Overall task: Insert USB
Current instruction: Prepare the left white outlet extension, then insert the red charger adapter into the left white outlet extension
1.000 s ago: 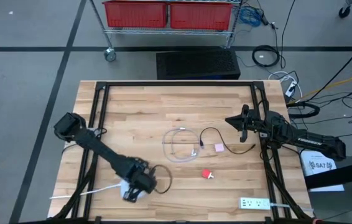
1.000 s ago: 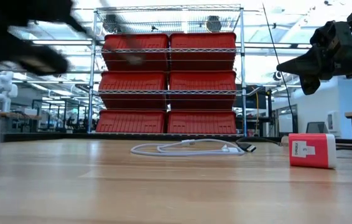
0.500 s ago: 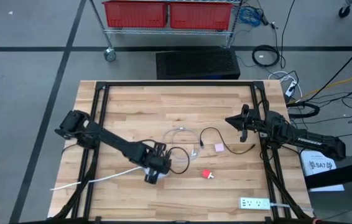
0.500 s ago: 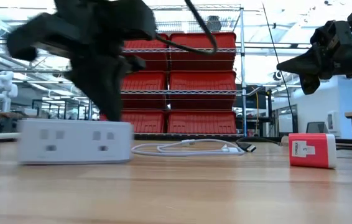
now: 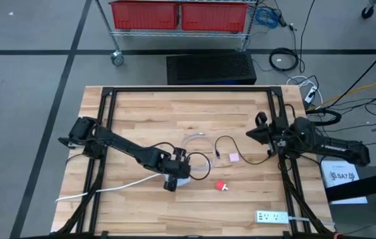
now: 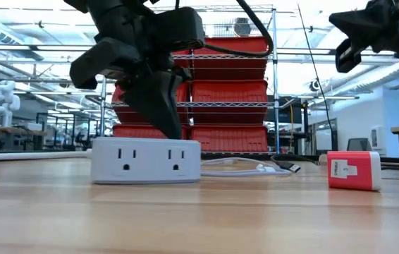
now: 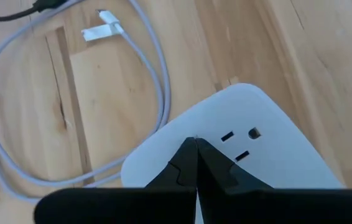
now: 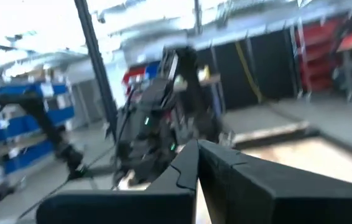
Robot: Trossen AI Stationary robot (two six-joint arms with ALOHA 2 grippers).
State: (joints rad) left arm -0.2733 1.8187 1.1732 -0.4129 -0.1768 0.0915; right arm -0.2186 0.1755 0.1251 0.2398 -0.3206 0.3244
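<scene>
Clearly, insertion is not yet begun: the white power block (image 6: 146,160) stands mid-worktop beneath the closed left claw (image 7: 196,144), the white USB cable (image 7: 70,99) lies loose beside it, unplugged, and the closed right claw (image 5: 252,132) is held raised at right, empty.

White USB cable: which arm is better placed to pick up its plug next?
Probably the right. The left gripper is shut, pressing on the white power block. The right gripper is shut, free and raised over the table.
</scene>
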